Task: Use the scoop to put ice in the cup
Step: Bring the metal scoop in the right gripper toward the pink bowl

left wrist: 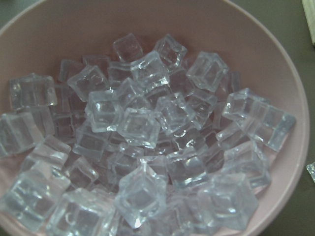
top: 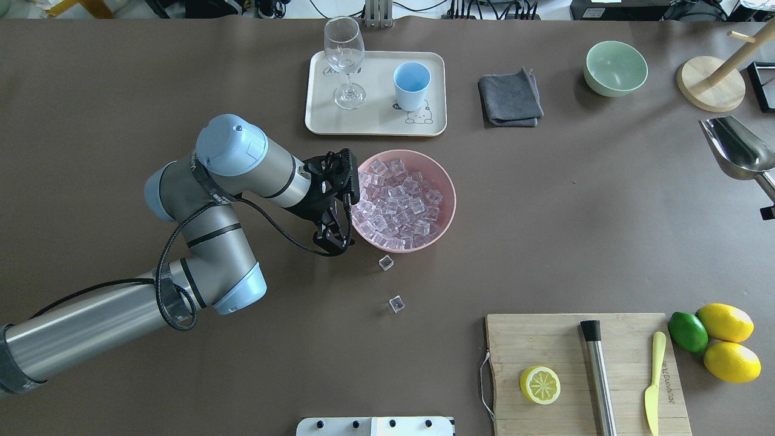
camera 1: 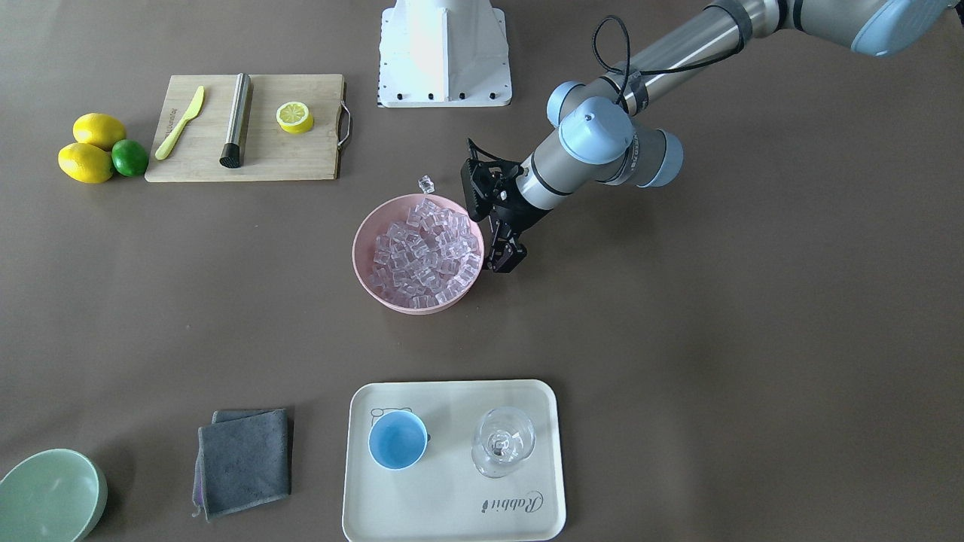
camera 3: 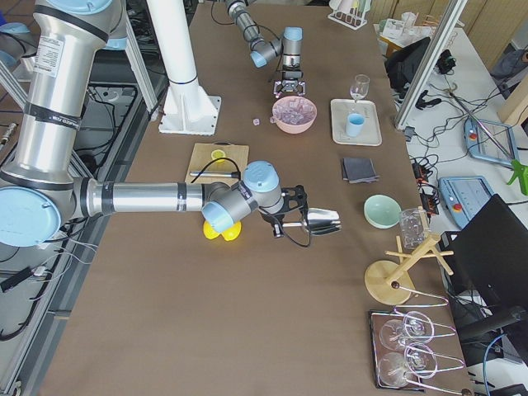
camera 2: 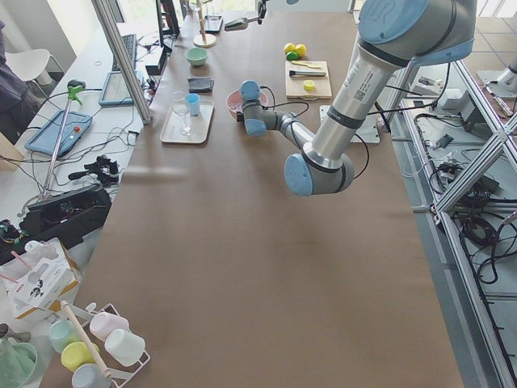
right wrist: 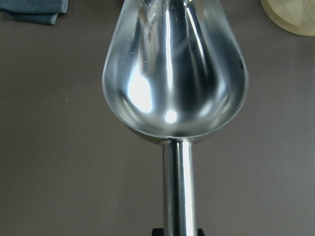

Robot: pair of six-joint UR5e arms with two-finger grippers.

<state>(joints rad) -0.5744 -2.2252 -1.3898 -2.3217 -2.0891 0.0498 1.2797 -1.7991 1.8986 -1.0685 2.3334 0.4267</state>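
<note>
The scoop (right wrist: pixel 172 73) is gripped empty in the right hand (camera 3: pixel 290 219), well apart from the ice (top: pixel 399 200) in the bowl (top: pixel 452 197); the cup (top: pixel 412 82) is unfilled. A carry-over and dip is called for (left hand (top: pixel 333 242): open).

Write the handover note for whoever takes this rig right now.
Left end effector: beside the pink bowl's rim; open.
Right end effector: shut on the scoop, empty, far from the bowl.
Ice fills the bowl; two cubes lie loose on the table.
Cup on the tray, empty.
Done: scoop in hand.
Left: scoop ice, pour into cup.
</note>
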